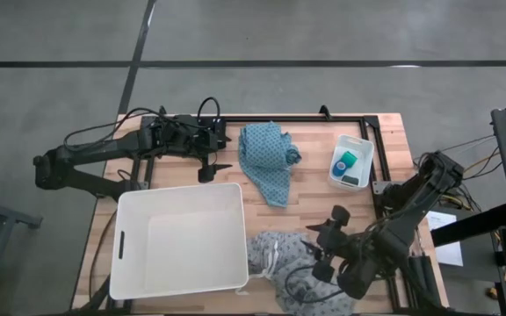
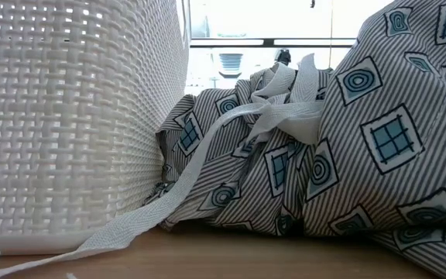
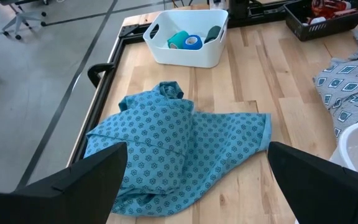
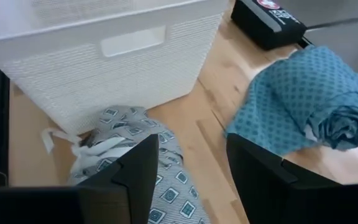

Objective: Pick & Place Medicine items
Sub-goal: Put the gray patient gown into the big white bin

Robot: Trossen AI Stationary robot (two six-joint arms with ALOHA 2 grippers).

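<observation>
A teal-green roll [image 3: 178, 40] and a small blue round piece [image 3: 193, 42] lie in a small white bin [image 1: 361, 151] at the table's far right. Something red [image 3: 323, 7] shows in a black tray [image 3: 303, 28] beyond it; whether these are the bottles I cannot tell. My left gripper [image 1: 211, 168] [image 3: 197, 149] is open at the far left, in front of a blue patterned cloth [image 3: 179, 146]. My right gripper [image 1: 321, 235] [image 4: 192, 177] is partly shut at the near right, above the far edge of a grey patterned cloth [image 4: 126, 146].
A large white woven basket [image 1: 180, 237] [image 2: 68, 116] fills the near left of the table. The grey patterned cloth [image 2: 324, 147] with white ties lies against its right wall. The blue cloth [image 1: 269, 158] lies in the far middle. Bare wood shows between the cloths and the bin.
</observation>
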